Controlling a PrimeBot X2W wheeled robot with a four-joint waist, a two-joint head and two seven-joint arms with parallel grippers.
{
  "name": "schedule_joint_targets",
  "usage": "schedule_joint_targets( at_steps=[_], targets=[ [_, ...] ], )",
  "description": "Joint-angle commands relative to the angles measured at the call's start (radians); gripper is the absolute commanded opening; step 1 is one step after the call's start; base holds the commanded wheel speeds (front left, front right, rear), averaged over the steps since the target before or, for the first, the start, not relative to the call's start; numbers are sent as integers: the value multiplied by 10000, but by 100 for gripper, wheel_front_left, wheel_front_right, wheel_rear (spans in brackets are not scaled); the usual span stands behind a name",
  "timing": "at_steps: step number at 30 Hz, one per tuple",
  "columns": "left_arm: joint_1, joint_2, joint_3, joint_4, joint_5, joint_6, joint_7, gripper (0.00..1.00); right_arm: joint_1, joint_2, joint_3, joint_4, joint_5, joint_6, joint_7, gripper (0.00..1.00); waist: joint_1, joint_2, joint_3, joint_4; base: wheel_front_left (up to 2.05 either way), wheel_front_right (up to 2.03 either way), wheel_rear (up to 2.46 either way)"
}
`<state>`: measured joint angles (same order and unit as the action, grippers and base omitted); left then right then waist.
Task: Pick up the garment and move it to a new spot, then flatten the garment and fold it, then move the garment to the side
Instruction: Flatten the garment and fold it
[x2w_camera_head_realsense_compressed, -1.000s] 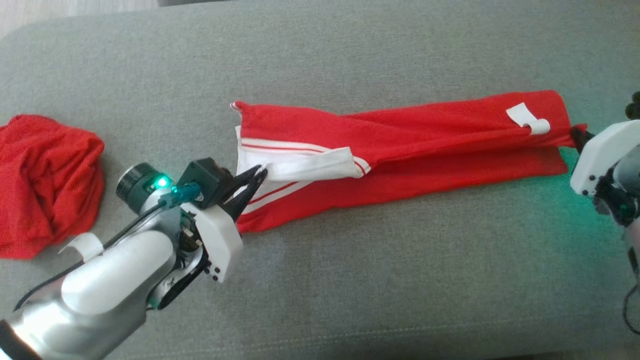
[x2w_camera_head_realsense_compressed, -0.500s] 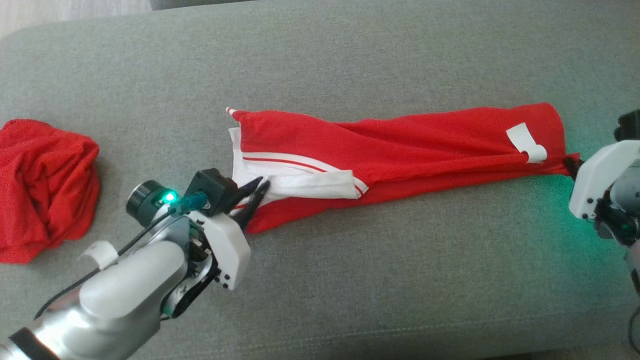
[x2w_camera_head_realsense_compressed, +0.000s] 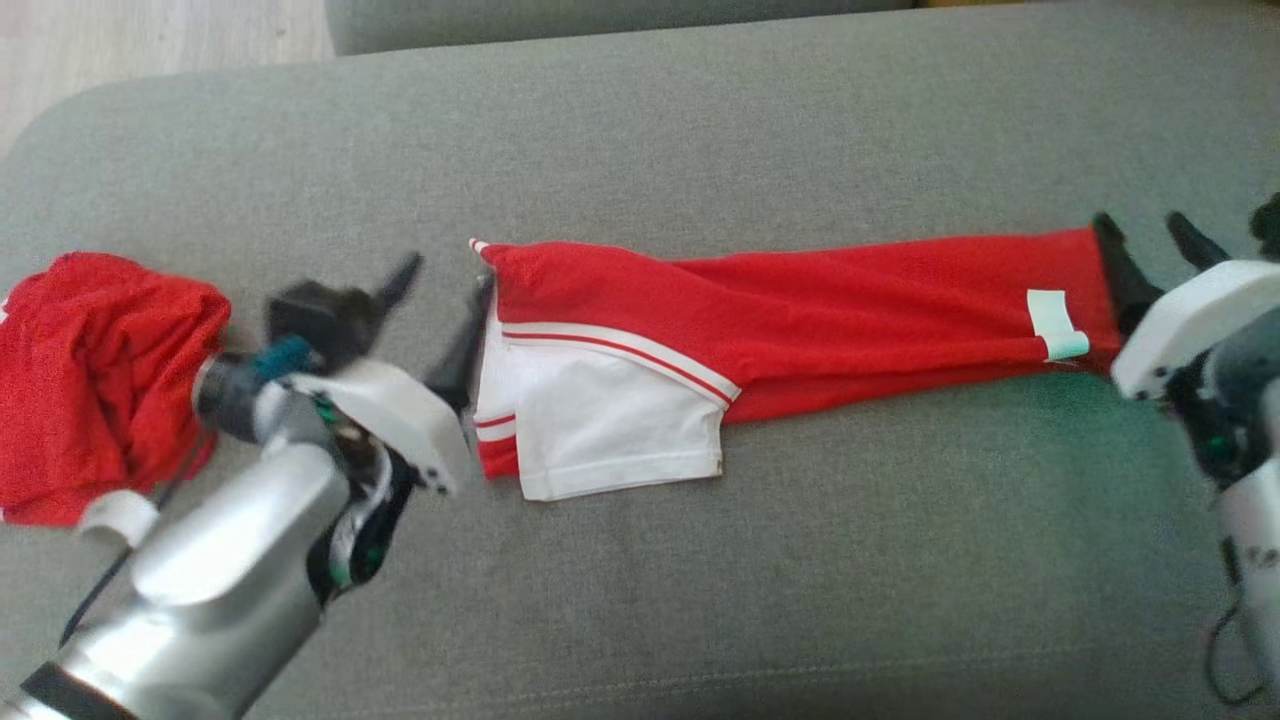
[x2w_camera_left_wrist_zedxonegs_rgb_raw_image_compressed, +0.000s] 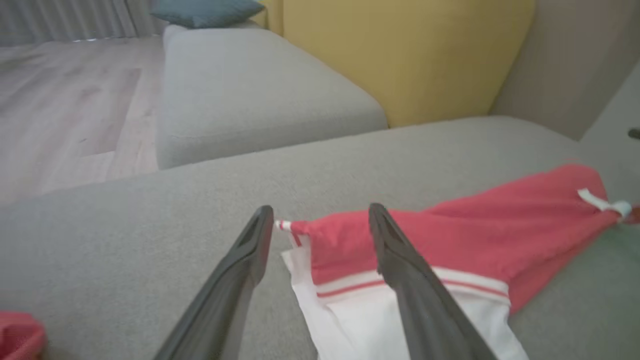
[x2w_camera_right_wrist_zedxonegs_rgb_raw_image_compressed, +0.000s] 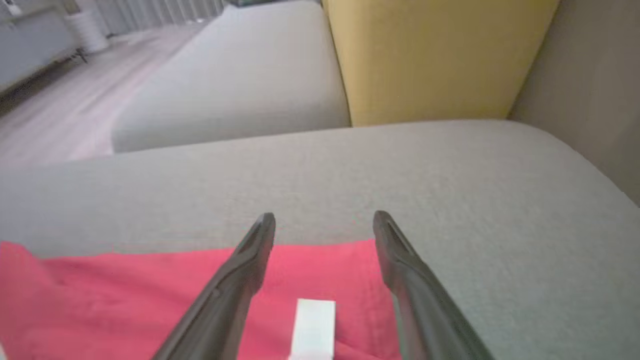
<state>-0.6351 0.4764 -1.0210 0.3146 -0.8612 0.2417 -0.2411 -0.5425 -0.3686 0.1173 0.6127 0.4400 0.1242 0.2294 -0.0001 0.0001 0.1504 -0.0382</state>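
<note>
One garment (x2w_camera_head_realsense_compressed: 800, 310) lies stretched left to right, white end leftward.

Red garment (x2w_camera_head_realsense_compressed: 850, 295) with a white panel, red-and-white stripes and a white label (x2w_camera_head_realsense_compressed: 1046, 318); red crumpled cloth (x2w_camera_head_realsense_compressed: 90, 380); grey sofa (x2w_camera_head_realsense_compressed: 700, 600); yellow cushion (x2w_camera_left_wrist_zedxonegs_rgb_raw_image_compressed: 400, 50).

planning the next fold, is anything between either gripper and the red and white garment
Nothing visible does. The left gripper and right gripper stand open at opposite ends of the garment, right beside it. The crumpled red cloth lies farther left.
</note>
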Motion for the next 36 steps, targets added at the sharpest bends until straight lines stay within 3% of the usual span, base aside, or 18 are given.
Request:
schedule_joint_targets(
  at_steps=[1, 4, 8, 14, 24, 30, 36],
  targets=[
    [-65, 167, 879, -315, -99, 182, -166, 100, 239, 65, 84, -595, -128, 65, -465, 100, 1, -1, -81, 19, 0, 0, 0],
    [353, -91, 2361, -890, 194, 471, -198, 100, 610, 444, 206, -1302, -278, 65, -1383, 100, 1, -1, -145, 31, 0, 0, 0],
    [1385, -686, 4363, -1735, 1189, 438, -203, 100, 1144, 895, 304, -1977, -773, 65, -2664, 100, 1, -1, -210, 34, 0, 0, 0],
    [3082, -1885, 6421, -2350, 2685, -454, -204, 100, 1948, 1667, 209, -2255, -1597, 65, -4286, 100, 1, -1, -385, -4, 0, 0, 0],
    [4646, -3566, 8355, -2302, 4982, -1985, -205, 100, 2641, 2585, -362, -2241, -2493, 65, -4858, 100, 1, -1, -418, -43, 0, 0, 0],
    [4603, -4006, 9030, -2245, 5650, -2649, -206, 100, 2634, 2694, -513, -2300, -2758, 65, -4895, 100, 1, -1, -230, 53, 0, 0, 0],
    [4464, -4174, 9261, -2136, 5958, -2966, -206, 100, 2193, 2696, -1530, -1802, -2883, 65, -4709, 100, 1, -1, 186, 151, 0, 0, 0]
  ],
)
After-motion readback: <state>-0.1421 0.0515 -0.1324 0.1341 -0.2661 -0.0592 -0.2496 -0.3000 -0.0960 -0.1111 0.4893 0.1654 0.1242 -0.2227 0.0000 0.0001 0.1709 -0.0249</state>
